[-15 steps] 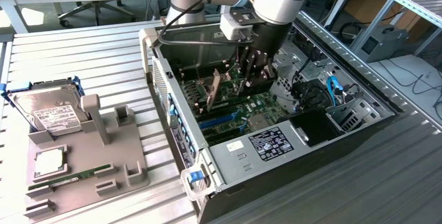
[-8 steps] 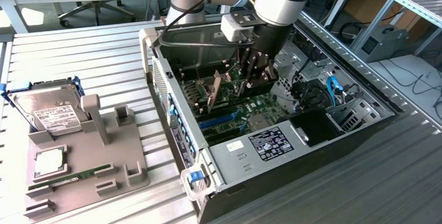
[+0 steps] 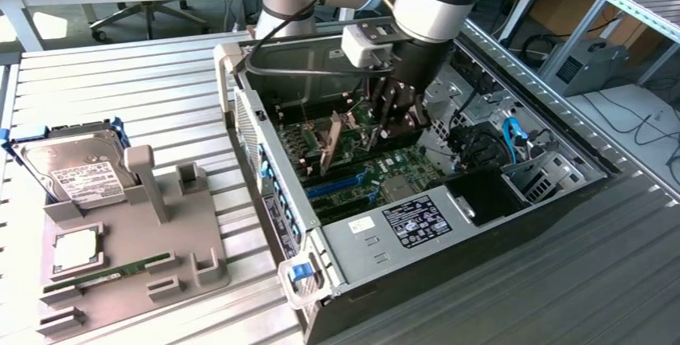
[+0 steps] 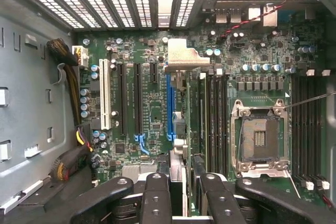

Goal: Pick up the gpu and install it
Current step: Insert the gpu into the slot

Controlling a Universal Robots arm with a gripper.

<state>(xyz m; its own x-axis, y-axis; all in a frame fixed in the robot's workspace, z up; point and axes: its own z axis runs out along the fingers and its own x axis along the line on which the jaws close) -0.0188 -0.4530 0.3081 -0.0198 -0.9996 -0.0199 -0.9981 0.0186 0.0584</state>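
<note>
I have my end effector clamped on the gpu, holding it upright and edge-on inside the open computer case. It hangs over the motherboard beside the blue slot, so its edge can line up with the slots.

exterior: high, oblique | wrist: close, facing down | shared: motherboard

— Where is the thin flat card with the brownish board face and silver end bracket, the gpu?

— Standing upright on its long edge inside the open computer case, over the green motherboard's slots, toward the far left of the board. Seen from above, gpu runs edge-on beside the blue slot.
</note>
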